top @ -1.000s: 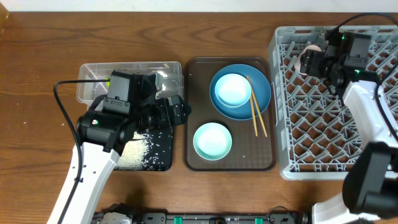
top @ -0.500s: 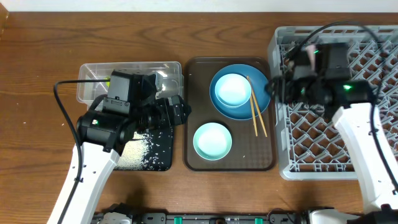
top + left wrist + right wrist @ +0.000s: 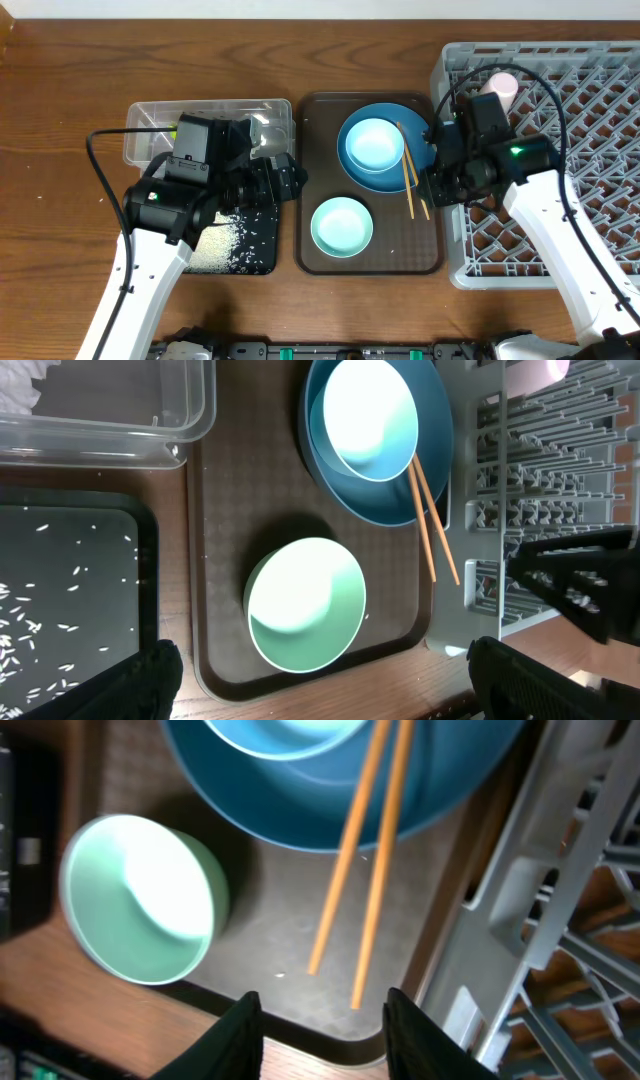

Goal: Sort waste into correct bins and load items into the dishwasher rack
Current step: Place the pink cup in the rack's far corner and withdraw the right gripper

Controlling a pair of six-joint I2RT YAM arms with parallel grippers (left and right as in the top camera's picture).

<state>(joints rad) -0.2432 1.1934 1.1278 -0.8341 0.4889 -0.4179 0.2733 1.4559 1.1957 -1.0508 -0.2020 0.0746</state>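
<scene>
My right gripper (image 3: 428, 190) hangs open and empty over the right edge of the brown serving tray (image 3: 370, 258), just above the near ends of the wooden chopsticks (image 3: 365, 860). Its black fingers (image 3: 235, 1035) stand a moderate gap apart. The chopsticks (image 3: 413, 178) lean on the blue plate (image 3: 420, 150), which holds the light-blue bowl (image 3: 372, 143). The pale green bowl (image 3: 341, 225) sits nearer on the tray. A pink cup (image 3: 498, 85) lies in the grey dishwasher rack (image 3: 560, 240). My left gripper (image 3: 330, 700) is wide open and empty over the black tray (image 3: 262, 255) with rice grains (image 3: 215, 245).
The clear tub (image 3: 205, 112) stands behind the black tray, with white tissue (image 3: 18, 390) in it. The rack's near-left corner wall (image 3: 500, 910) rises right beside my right gripper. Bare wooden table lies to the left and front.
My right arm has left the back of the rack, where the pink cup now lies, and swung left and nearer to the chopsticks. Its jaws have narrowed. The left arm has not moved.
</scene>
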